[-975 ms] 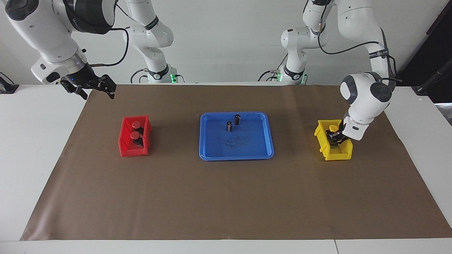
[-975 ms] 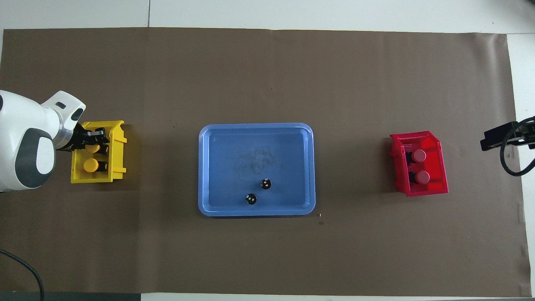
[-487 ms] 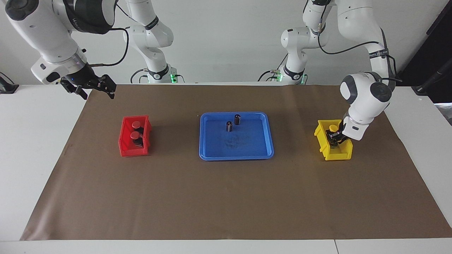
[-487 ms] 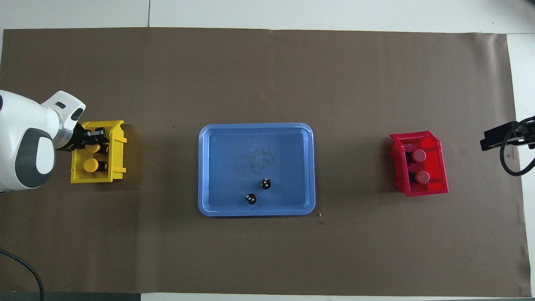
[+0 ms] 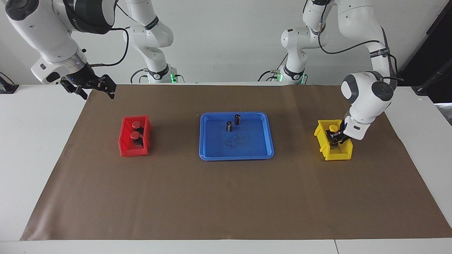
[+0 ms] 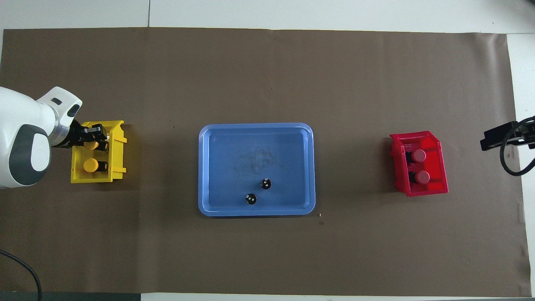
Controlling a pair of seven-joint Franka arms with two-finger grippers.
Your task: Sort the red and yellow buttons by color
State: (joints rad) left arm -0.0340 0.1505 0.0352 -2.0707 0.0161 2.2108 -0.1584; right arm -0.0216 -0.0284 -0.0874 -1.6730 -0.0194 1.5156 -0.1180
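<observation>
High facing camera, steep overhead camera, both covering whole table (image 5: 21, 158)

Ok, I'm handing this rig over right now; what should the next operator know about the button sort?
Left end effector: down in the yellow bin, at the yellow button farther from the robots; grip state not readable, so check before lifting.
Right end effector: open, waiting in the air above the right arm's end of the table.
Second yellow button sits in the yellow bin too.
Both red buttons are in the red bin.
Blue tray holds only two dark cylinders, not buttons.
Done: all four buttons are in matching bins.
Left: clear the left arm from the bin.
</observation>
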